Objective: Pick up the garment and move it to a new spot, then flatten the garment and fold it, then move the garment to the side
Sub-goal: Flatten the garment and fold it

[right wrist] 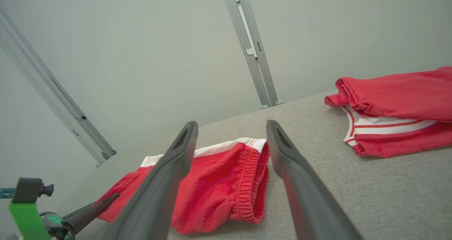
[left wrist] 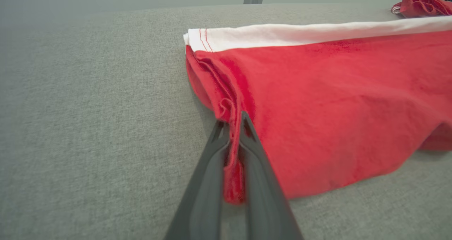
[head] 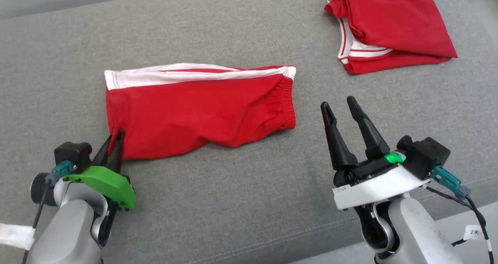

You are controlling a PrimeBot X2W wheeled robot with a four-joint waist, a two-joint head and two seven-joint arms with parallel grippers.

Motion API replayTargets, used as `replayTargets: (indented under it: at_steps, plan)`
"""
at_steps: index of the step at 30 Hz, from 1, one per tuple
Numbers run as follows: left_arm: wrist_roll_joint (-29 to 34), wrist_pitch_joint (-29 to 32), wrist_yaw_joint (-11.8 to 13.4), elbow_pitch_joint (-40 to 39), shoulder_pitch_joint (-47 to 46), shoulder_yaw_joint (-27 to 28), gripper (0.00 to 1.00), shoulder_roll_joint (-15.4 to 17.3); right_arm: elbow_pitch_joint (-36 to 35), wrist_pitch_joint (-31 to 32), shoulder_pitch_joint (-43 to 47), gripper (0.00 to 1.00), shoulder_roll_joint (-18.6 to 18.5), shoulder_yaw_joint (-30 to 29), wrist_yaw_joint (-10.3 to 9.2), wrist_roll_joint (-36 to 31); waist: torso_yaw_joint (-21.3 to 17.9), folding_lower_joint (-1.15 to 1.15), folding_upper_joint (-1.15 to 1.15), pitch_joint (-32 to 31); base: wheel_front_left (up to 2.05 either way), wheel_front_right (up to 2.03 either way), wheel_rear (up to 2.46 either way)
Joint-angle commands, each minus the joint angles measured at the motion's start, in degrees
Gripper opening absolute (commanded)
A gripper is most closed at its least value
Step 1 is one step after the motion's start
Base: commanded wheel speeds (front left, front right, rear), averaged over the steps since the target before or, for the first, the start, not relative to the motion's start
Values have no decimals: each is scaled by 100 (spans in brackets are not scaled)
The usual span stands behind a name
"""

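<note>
The garment [head: 198, 108] is a pair of red shorts with a white side stripe, folded in half and lying across the middle of the grey surface. My left gripper [head: 116, 133] is shut on its near left hem corner; the left wrist view shows a fold of the red garment [left wrist: 317, 102] pinched between the two fingers [left wrist: 208, 176]. My right gripper [head: 341, 105] hovers open just right of the elastic waistband, above the surface and apart from the cloth. In the right wrist view the garment [right wrist: 219, 183] lies beyond the spread right gripper [right wrist: 231, 127].
A second red garment [head: 389, 27] with white trim lies folded at the far right, also seen as a red pile [right wrist: 399, 109]. The grey fabric surface [head: 233, 201] ends at a pale edge near the lower right. Metal frame posts [right wrist: 250, 45] stand behind.
</note>
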Motion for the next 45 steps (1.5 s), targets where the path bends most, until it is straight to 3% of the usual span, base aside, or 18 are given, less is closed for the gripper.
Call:
replayTargets:
  at_steps: [1,16,17,18,19,25,32,45]
  plan:
    - [114,11,26,-94,201,106,0,-69,40,-23,97,100,-3,-35,0,11,234,0,0,-241,0,0,0]
    - [674,11,-95,-222,843,631,0,-637,194,-23,184,100,-122,32,0,42,508,0,0,-473,0,0,0]
    - [715,11,-95,-236,841,688,4,-647,202,-23,185,100,-125,39,0,43,519,0,0,-477,0,0,0]
    - [769,11,-93,-258,844,746,47,-661,212,-23,186,100,-127,53,0,46,528,0,0,-482,0,0,0]
    - [796,10,-97,-279,868,787,100,-694,224,-23,189,100,-129,62,0,47,538,0,0,-493,0,0,0]
    - [1093,10,-82,-622,1012,1133,100,-832,300,-23,217,100,-107,115,0,67,602,0,0,-582,0,0,0]
    - [1903,10,172,-1646,1487,1763,100,-1039,359,-23,242,100,-87,84,0,-102,673,0,0,-748,0,0,0]
    - [2641,10,433,-3128,2654,2590,100,-1364,433,-23,609,100,61,-630,0,-544,918,0,0,-1207,0,0,0]
